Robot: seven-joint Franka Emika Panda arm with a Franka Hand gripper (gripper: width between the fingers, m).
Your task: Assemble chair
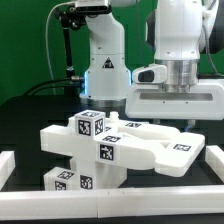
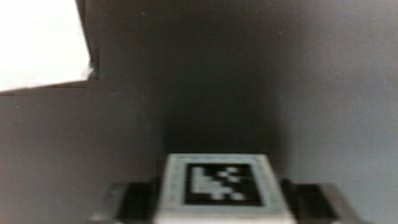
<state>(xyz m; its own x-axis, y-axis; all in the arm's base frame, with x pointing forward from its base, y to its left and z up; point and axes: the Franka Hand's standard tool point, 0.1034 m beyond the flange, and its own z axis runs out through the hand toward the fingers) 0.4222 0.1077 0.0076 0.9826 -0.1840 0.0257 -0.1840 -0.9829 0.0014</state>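
The chair's white parts (image 1: pixel 118 150) lie piled in the middle of the black table, each with black-and-white tags. A tagged block (image 1: pixel 88 124) tops the pile, and a flat slab (image 1: pixel 180 152) reaches toward the exterior view's right. My gripper (image 1: pixel 168 120) has come down behind the pile, its fingertips hidden there. In the wrist view the gripper (image 2: pixel 217 202) holds a narrow white tagged part (image 2: pixel 217 180). Its dark fingers (image 2: pixel 139 198) press against both sides of that part.
Long plain white border rails run along the exterior view's left (image 1: pixel 6 160), front (image 1: pixel 110 207) and right (image 1: pixel 214 158). The arm's white base (image 1: pixel 103 70) stands behind the pile. The wrist view shows a white shape (image 2: pixel 39 45) beyond the gripper, over dark table.
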